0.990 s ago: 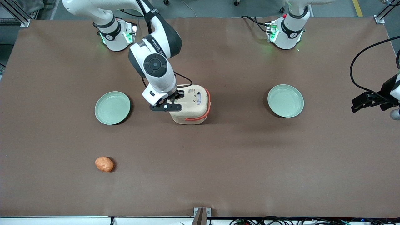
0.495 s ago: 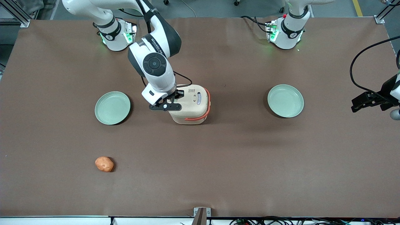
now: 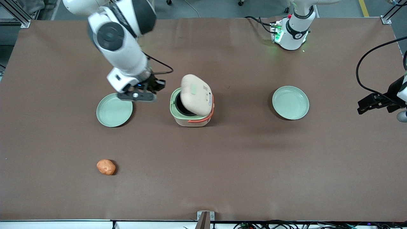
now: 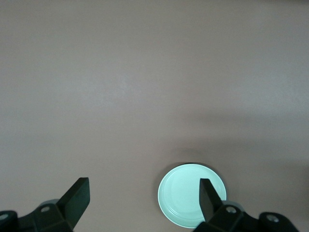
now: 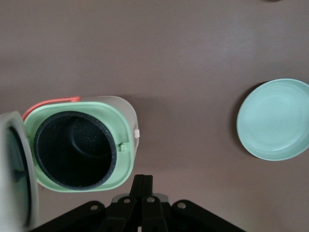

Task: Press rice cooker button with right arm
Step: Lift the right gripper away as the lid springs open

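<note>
— Starting wide: any hazard on the brown worktop (image 3: 222, 159)?

— Mostly from the right arm (image 3: 124, 54). Hangs high toward the working arm's end. If swung low, could clip the rice cooker (image 3: 190, 119) standing mid-worktop, and shove it or slam the raised lid (image 3: 195, 95) shut.

— And the claw (image 5: 142, 186)?

— Clenched on nothing. Hovers over the rim of the pale green plate (image 3: 111, 113) beside the cooker, apart from both. Could knock that plate on a careless descent. No threat to the second plate (image 3: 291, 102), well apart toward the parked arm's end.

— Where's the button (image 3: 191, 90)?

— A pale green patch on the tilted-up lid, well clear of the claw. Probably pressed already, judging by the open lid and bare black inner pot (image 5: 75, 150). Pushing again on a sprung lid risks tipping the cooker.

— Anything hard to see?

— Hinge hidden under the lid. Lid cut off in the right wrist view. Cannot tell what the small orange lump (image 3: 106, 167) nearer the front camera is.
</note>
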Motion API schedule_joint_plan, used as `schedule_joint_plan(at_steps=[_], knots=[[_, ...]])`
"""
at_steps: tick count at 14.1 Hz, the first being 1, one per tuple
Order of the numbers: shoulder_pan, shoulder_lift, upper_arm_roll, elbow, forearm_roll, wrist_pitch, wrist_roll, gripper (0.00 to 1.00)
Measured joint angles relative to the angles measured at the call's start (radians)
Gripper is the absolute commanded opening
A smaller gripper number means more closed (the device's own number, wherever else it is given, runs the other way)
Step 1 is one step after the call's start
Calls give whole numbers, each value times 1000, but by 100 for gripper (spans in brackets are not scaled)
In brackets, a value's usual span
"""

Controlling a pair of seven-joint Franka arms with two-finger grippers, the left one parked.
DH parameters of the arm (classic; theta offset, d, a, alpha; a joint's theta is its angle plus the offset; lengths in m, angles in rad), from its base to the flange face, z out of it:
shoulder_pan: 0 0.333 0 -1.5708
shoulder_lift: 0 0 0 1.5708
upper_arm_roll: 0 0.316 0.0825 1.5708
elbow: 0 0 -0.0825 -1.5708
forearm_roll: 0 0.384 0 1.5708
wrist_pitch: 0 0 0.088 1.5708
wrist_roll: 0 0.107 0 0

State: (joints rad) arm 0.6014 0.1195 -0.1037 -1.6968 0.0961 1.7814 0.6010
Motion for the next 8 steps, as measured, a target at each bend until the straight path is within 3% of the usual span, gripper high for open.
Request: schedule_joint_plan(at_steps=[1,2,4,8], knots=[[-34,-25,-1,0,-1,-15,-4,19],[-74,-41,-2,-1,-4,-28,-20,40],[-163,-56,-5,-1,-6,-48,-64,100],[-340,-60,-9,8,-7,-53,-97,100]])
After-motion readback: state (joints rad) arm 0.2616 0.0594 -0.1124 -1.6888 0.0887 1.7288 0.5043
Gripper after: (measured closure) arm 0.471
